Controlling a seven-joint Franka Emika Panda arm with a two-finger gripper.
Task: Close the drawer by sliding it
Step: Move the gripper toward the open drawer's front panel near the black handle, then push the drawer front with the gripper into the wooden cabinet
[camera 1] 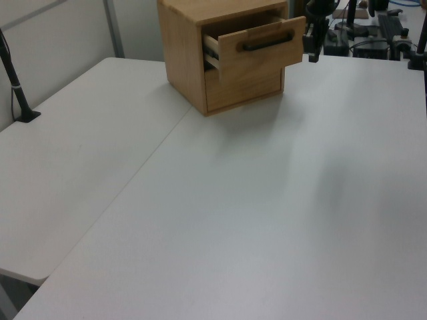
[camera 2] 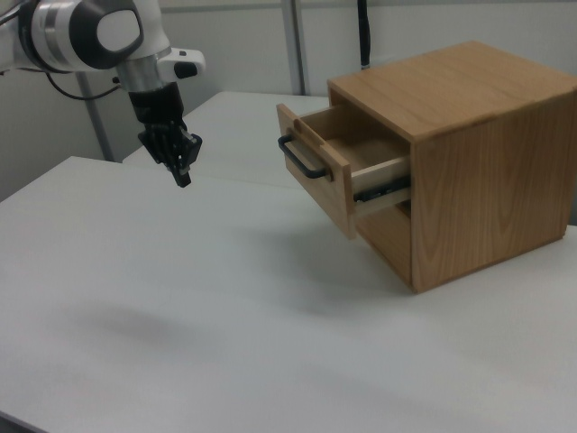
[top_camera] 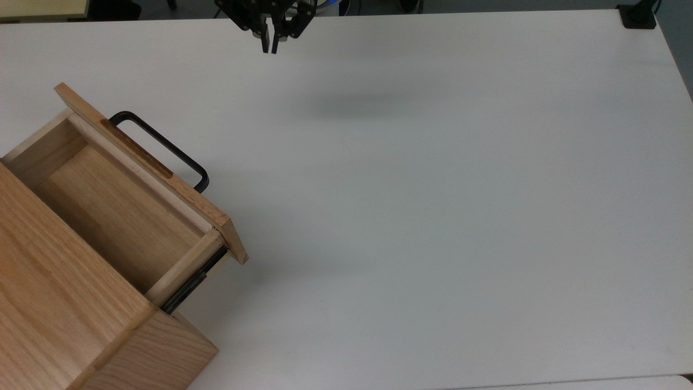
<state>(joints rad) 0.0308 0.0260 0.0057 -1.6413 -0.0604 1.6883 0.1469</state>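
The light oak drawer point(top_camera: 124, 200) point(camera 1: 261, 45) point(camera 2: 335, 167) stands pulled out of the top of its oak cabinet point(top_camera: 48, 303) point(camera 1: 200, 40) point(camera 2: 469, 153), its inside bare. A long black bar handle point(top_camera: 162, 146) point(camera 1: 268, 41) point(camera 2: 301, 159) runs across its flat front panel. My gripper point(top_camera: 269, 47) point(camera 1: 312, 56) point(camera 2: 182, 173) hangs shut above the white table, fingers together and holding nothing. It sits well off the handle, toward the top view's upper middle and the right view's left.
The white table point(top_camera: 433, 216) spreads wide to the top view's right of the cabinet. A black clamp point(top_camera: 638, 16) sits at its far corner. A black post point(camera 1: 15, 87) stands at the left view's left edge, and equipment stands behind the table point(camera 1: 380, 27).
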